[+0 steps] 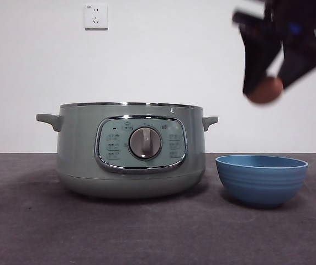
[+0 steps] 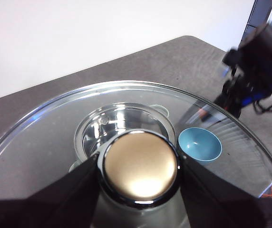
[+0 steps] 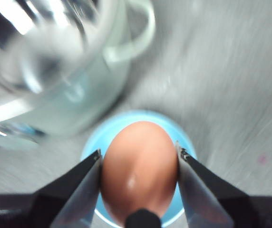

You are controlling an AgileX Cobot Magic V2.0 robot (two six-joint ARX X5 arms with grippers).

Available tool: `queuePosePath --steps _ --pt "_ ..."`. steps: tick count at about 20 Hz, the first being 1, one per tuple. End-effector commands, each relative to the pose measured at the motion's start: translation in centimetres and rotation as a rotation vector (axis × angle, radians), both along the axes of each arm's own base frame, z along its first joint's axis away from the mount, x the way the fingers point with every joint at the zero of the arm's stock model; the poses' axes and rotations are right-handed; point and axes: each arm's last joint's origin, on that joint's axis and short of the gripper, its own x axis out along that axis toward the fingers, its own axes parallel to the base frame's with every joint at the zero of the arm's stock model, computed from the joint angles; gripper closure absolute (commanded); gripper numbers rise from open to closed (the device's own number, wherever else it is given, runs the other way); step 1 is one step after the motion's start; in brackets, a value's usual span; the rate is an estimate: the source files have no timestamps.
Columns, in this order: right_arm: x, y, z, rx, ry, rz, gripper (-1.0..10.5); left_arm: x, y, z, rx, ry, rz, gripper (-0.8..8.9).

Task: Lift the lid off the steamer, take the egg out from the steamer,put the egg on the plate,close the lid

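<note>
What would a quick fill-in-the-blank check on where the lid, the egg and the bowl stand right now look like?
1. The right gripper is shut on the brown ____.
2. The left gripper holds the clear lid by its ____.
3. The egg hangs above the blue ____.
4. The steamer has no ____ on it.

Missing words: egg; knob; bowl; lid

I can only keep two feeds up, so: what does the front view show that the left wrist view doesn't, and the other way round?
Only the front view: the steamer's dial panel and the egg held above the plate by the right gripper. Only the left wrist view: the lid, its knob clamped in the left gripper, and the steamer's shiny inside. Both: steamer and plate.
</note>
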Motion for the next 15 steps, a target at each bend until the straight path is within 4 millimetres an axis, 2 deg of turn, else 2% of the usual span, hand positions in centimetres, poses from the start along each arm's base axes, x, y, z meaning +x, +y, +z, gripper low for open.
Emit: queuePosePath --steps 1,3,10,15 --pt "0.0 0.0 -2.9 -0.009 0.028 -0.001 9.6 -0.5 0.2 0.8 -0.028 -0.069 -0.008 8.22" --pt "0.2 0.1 -4.7 -0.015 0.043 0.0 9.6 -0.5 0.2 0.8 -0.028 -0.069 -0.008 8.22" --pt "2.4 1.2 -9.0 -0.029 0.121 0.014 9.6 -0.5 0.2 0.8 -0.028 -0.069 -0.008 8.22" --pt "2.9 1.5 -10.3 -0.04 0.145 0.015 9.6 -0.5 0.2 0.8 -0.028 -0.069 -0.008 8.22"
